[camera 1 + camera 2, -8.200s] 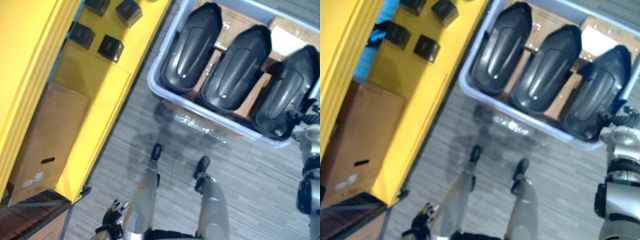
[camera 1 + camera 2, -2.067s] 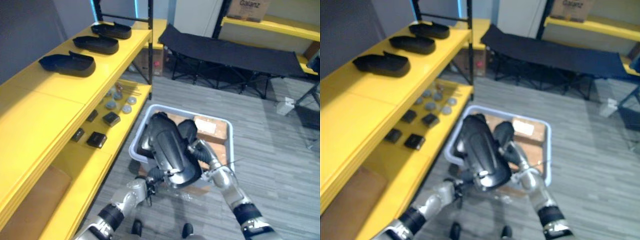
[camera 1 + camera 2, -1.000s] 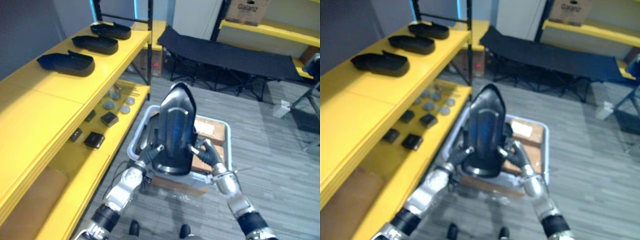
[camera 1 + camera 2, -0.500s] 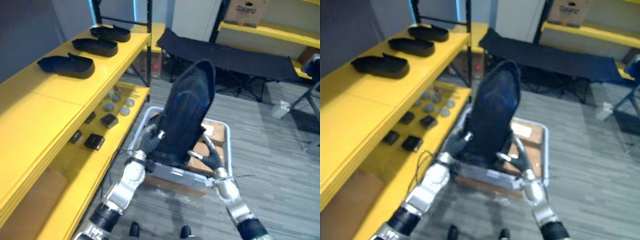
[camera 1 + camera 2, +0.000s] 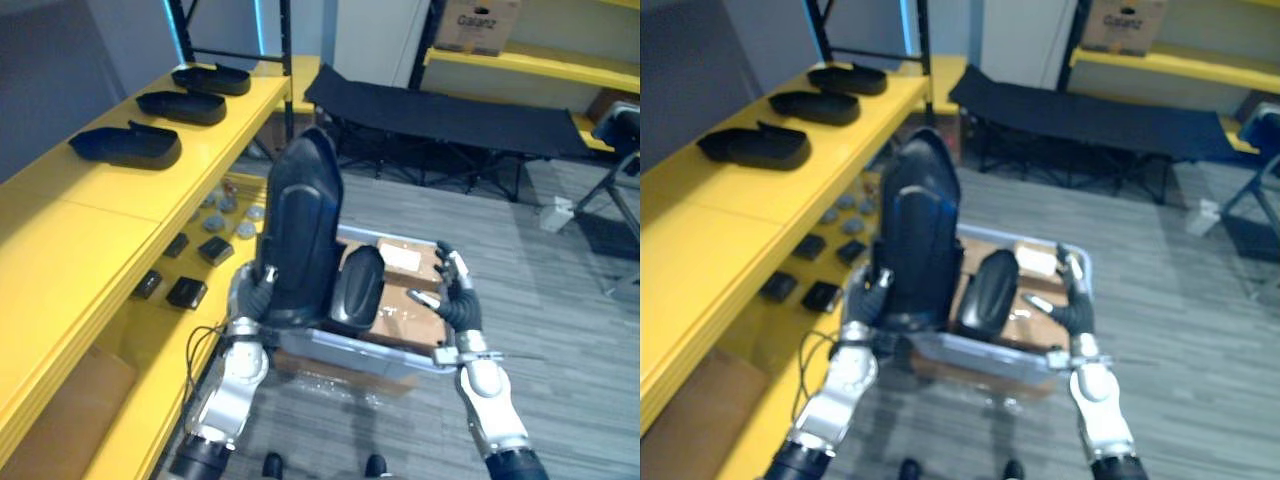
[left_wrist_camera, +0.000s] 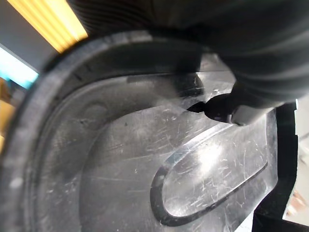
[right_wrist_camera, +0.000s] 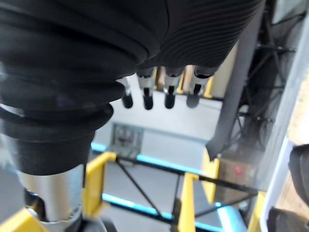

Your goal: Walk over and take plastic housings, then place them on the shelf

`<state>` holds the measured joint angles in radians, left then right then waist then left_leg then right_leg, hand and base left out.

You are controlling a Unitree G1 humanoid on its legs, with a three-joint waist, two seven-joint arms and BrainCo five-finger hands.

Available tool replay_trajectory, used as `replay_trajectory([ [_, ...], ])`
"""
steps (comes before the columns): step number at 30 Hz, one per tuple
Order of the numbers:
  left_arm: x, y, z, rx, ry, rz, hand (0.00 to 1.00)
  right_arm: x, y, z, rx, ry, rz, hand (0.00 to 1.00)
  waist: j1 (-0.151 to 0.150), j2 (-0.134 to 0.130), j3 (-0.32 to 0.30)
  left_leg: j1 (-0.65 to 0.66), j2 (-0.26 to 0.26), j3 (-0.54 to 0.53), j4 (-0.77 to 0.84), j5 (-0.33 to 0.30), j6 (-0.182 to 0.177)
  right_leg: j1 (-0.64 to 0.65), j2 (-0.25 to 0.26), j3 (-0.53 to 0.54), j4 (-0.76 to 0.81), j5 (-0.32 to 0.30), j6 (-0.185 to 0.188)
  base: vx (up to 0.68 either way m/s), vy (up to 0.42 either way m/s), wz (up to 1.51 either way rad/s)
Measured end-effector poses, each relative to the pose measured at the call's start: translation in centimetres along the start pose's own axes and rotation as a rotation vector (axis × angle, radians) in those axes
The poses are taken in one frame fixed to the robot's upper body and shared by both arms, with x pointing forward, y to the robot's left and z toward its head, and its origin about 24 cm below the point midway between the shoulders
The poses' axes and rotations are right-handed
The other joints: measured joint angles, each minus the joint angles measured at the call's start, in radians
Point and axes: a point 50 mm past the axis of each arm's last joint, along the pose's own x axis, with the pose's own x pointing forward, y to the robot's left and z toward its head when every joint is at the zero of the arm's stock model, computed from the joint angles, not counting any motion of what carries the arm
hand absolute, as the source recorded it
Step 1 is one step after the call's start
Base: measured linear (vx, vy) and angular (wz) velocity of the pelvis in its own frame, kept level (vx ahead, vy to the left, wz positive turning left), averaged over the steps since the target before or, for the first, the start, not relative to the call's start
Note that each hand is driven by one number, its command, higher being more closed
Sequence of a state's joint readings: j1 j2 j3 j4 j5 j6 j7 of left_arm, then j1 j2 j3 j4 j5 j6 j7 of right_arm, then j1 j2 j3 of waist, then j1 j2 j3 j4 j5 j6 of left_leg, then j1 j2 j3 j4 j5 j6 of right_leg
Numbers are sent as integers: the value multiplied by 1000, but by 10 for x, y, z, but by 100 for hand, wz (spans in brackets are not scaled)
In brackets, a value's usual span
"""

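Right hand (image 5: 457,303) is now hovering clear, fingers spread, while left hand (image 5: 248,300) is gripping the plastic housing (image 5: 300,235) alone, straightened upright, narrow end pointing up.

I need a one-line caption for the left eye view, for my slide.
Left hand holds a black plastic housing upright beside the yellow shelf; right hand open by the bin.

Bright, even indoor light. The yellow shelf (image 5: 100,215) shows only soft shadows; the black housing (image 5: 300,220) carries pale glare streaks, strongest on its scratched face in the left wrist view.
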<state>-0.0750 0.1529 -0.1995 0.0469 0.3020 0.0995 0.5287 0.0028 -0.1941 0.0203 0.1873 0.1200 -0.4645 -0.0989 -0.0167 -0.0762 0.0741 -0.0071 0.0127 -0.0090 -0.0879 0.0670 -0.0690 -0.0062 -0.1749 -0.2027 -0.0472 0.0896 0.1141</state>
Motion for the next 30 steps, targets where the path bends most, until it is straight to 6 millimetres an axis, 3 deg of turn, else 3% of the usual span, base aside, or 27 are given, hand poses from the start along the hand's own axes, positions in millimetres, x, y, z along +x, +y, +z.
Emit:
replay_trajectory([
  [3, 2, 11, -9, -137, 75, 101, 100, -2, -6, 7, 32, -30, -48, 0, 0, -1, -1, -6, 2, 12, 0, -1, -1, -12, 2, 12, -1, 6, 5, 11, -17, -10],
  [7, 3, 28, -8, -349, 44, 199, 100, -5, -15, 7, 81, -22, -124, 0, -2, -3, -3, -1, 1, 14, 4, 0, -1, -8, 2, 11, -3, 10, 6, 22, -2, -2],
  [11, 2, 59, 14, -535, -130, 326, 100, -6, -17, 6, 121, -20, -162, 0, -2, 1, -12, 8, -2, 14, 4, -1, -1, 3, 2, 9, -3, 10, 5, 0, 0, 0],
  [13, -5, 87, 36, -637, -295, 402, 100, -6, -16, 6, 125, -5, -159, 0, -1, 9, -29, 9, -3, 14, 0, -2, -1, 4, 1, 9, -3, 8, 3, 0, 0, 0],
  [16, -12, 108, 53, -677, -452, 459, 100, -5, -15, 11, 114, -23, -155, 0, 3, 27, -52, 12, -2, 15, 0, -3, 1, 7, -1, 8, -4, 2, -3, 0, 0, 0],
  [20, -20, 115, 54, -692, -496, 464, 100, -4, -14, 14, 118, -34, -153, 0, 5, 42, -68, 15, -2, 18, 0, -4, 0, 9, 1, 7, -13, 1, 0, -26, -10, -3],
  [30, -25, 116, 56, -669, -514, 426, 100, -5, -17, 11, 94, 4, -171, 0, 4, 34, -76, 6, 4, 18, 0, -4, -3, 8, 4, -23, -20, 3, -3, 3, -9, 0],
])
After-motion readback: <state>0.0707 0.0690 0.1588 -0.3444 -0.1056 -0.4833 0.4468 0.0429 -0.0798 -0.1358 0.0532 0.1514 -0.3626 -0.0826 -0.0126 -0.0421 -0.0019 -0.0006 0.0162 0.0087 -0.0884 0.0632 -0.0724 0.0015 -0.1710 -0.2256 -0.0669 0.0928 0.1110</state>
